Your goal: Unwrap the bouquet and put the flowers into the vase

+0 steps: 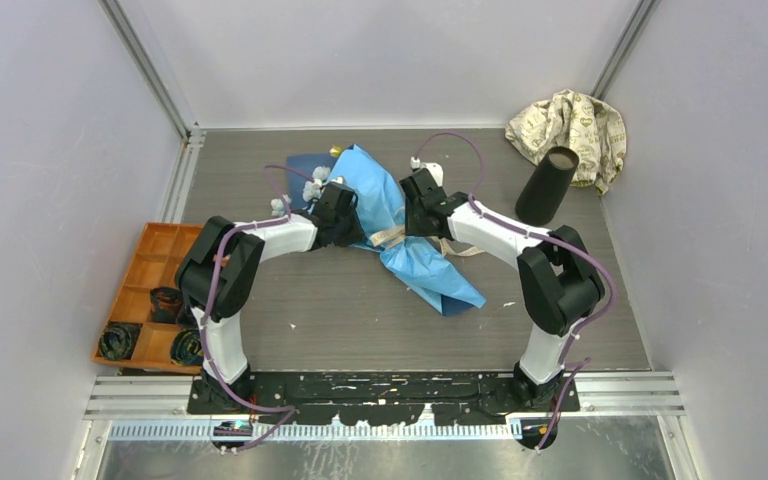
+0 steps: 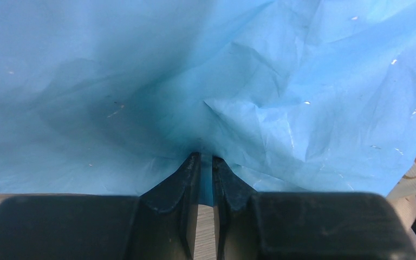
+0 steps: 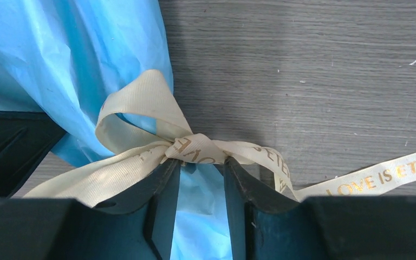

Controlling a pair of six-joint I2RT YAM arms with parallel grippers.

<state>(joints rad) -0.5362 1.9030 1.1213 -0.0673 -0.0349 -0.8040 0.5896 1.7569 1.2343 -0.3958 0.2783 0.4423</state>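
Note:
The bouquet [image 1: 415,255] lies slantwise mid-table in its blue paper, with pale flowers [image 1: 312,186] poking out at the far left end. A cream ribbon [image 1: 390,238] ties its waist. My left gripper [image 1: 345,215] is shut on a fold of the blue paper [image 2: 281,81], which runs between the fingertips of the left gripper [image 2: 206,160]. My right gripper [image 1: 415,215] comes in from the right. In its wrist view the right gripper [image 3: 201,161] has its tips open on either side of the ribbon's knot [image 3: 197,149], blue paper filling the gap behind. The black vase [image 1: 547,185] stands at the far right.
A beige patterned cloth [image 1: 572,122] is heaped in the far right corner behind the vase. An orange compartment tray [image 1: 138,262] with dark rolls sits off the table's left edge. A printed ribbon tail [image 3: 379,176] trails right across the grey tabletop.

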